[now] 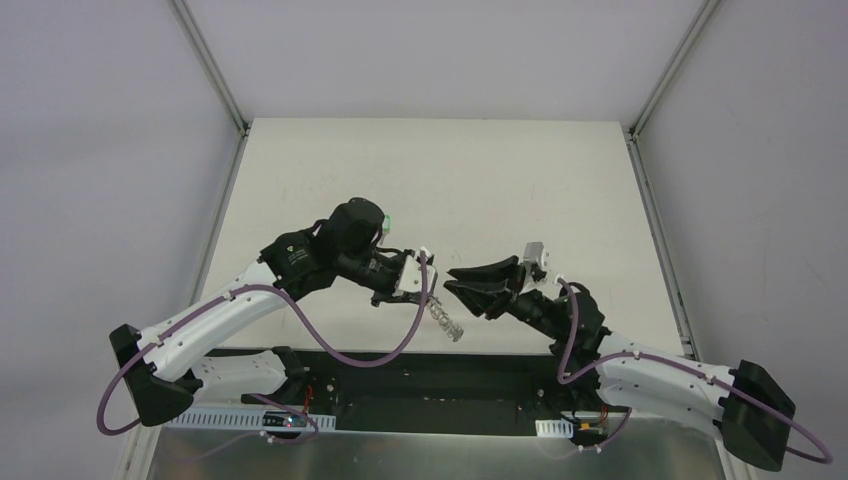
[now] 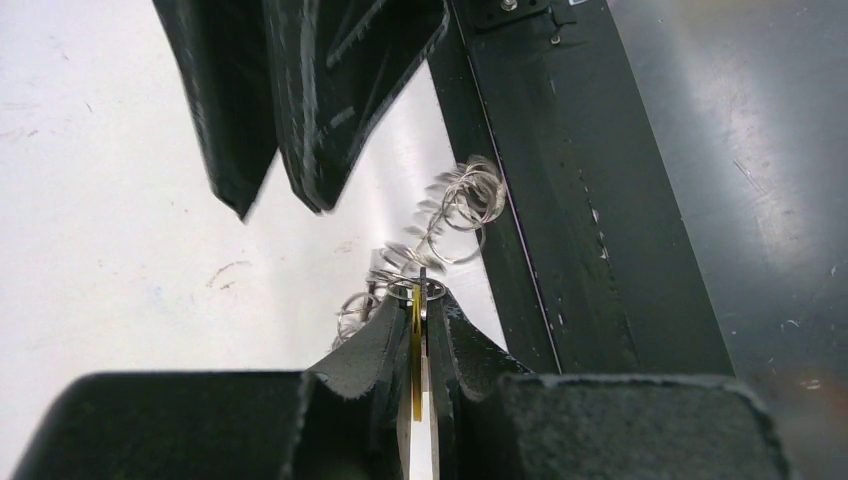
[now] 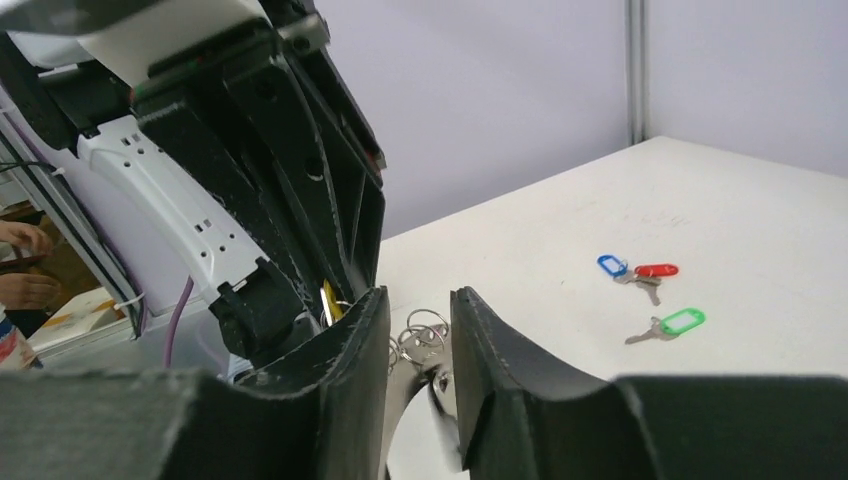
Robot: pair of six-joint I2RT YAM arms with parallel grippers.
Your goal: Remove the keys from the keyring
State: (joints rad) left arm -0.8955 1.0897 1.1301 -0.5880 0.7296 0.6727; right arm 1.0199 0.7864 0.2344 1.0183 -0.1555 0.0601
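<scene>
Left gripper [image 2: 418, 298] clamped on a thin yellow tag [image 2: 416, 350], frilly silver wire keyring [image 2: 455, 210] hanging from it, right gripper [image 3: 420, 298] with fingers apart near the ring, blue-tagged key [image 3: 611, 265], red-tagged key [image 3: 656, 270], green-tagged key [image 3: 682, 320] loose on matte white table [image 3: 760, 230]

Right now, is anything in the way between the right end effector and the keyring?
Nothing visible does. The right end effector is open, and in its wrist view the wire loops of the keyring show in the gap between its fingers. The left end effector, shut on the yellow tag, is close beside it.
</scene>
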